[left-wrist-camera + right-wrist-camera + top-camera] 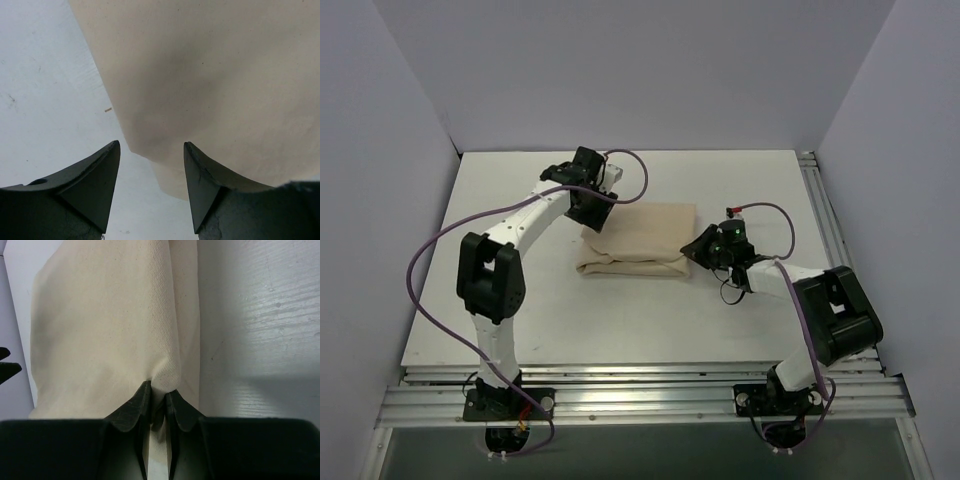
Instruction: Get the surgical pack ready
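Note:
The surgical pack [638,240] is a folded tan-beige cloth bundle lying mid-table. In the top view my left gripper [595,212] hovers at the bundle's far left corner. The left wrist view has its jaws [151,146] open, with a cloth corner [165,150] lying between and below the fingertips, not gripped. My right gripper [700,248] is at the bundle's right edge. The right wrist view shows it [158,388] shut on a pinched fold of the cloth [167,372]. The bundle's contents are hidden.
White table top [520,320] ends in aluminium rails [640,385] at the near edge and a rail [825,215] along the right side. Grey walls [390,150] enclose left, back and right. Purple cables [430,250] loop from both arms.

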Motion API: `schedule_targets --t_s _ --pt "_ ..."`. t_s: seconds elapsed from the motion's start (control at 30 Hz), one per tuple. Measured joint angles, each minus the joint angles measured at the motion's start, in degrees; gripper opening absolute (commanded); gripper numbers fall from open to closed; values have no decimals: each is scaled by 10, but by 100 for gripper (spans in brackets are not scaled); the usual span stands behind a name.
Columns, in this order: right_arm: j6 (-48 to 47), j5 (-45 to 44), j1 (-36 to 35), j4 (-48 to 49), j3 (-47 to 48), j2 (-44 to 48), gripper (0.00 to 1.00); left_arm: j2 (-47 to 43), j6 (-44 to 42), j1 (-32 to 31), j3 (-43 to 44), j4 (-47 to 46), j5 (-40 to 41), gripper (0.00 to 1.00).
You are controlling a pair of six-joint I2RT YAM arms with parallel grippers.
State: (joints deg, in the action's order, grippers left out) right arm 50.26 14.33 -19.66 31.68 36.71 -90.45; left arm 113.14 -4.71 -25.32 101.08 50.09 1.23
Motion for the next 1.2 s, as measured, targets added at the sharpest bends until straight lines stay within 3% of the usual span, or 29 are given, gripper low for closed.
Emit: schedule_targets --t_s 0.13,0.33,0.43,0.5,0.6,0.63,0.7,0.93,1.2 --pt "-18 0 -3 -16 2 5 36 2 16 -7 0 -6 11 63" --pt "-85 -11 -3 -143 38 43 57 1 15 -17 -47 -44 42 58" --pt "-129 -36 -3 -228 85 84 61 0 14 -16 -96 -56 55 58" --pt "-155 -58 -7 -269 125 108 59 0 14 -17 -103 -62 57 58" --pt "-188 -92 -27 -285 179 120 33 -7 13 -17 -103 -68 64 58" --pt "-195 -95 -40 -279 191 116 13 -9 13 -18 -103 -70 67 58" --pt "-210 -84 -73 -251 210 92 0 -9 13 -18 -103 -72 76 58" --pt "-215 3 -158 -109 227 -70 0 -19 13 -16 -103 -70 111 59" --pt "-185 66 -171 16 186 -120 0 -31 12 5 -84 -71 162 60"
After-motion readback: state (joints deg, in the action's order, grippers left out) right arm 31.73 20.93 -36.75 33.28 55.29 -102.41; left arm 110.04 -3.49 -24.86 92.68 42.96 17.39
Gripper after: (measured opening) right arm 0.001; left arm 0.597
